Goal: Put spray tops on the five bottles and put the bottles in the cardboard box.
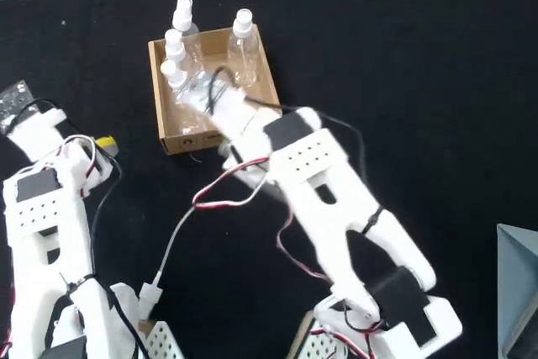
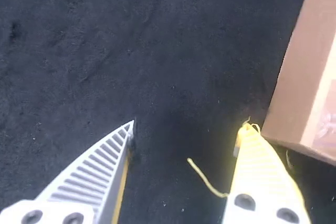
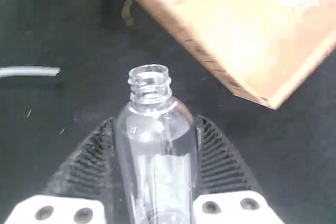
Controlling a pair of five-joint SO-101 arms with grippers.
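The cardboard box [image 1: 168, 136] sits at the table's far middle, and several clear bottles with white spray tops [image 1: 244, 39] stand in it. My right gripper [image 3: 155, 123] is shut on a clear bottle [image 3: 152, 129] whose threaded neck is bare, with no spray top. The neck points over the black cloth close to a box corner [image 3: 262, 98]. In the high view the right arm [image 1: 294, 149] stretches up to the box's near side. My left gripper [image 2: 188, 126] is open and holds nothing, low over the cloth just left of the box wall [image 2: 304, 93]; its yellow tip [image 1: 105, 145] shows there.
Clear plastic is fixed on my left arm's wrist at the far left. A grey object [image 1: 517, 283] stands at the right edge. Red and white cables [image 1: 227, 195] hang between the arms. Open black cloth [image 1: 420, 81] spreads to the right of the box.
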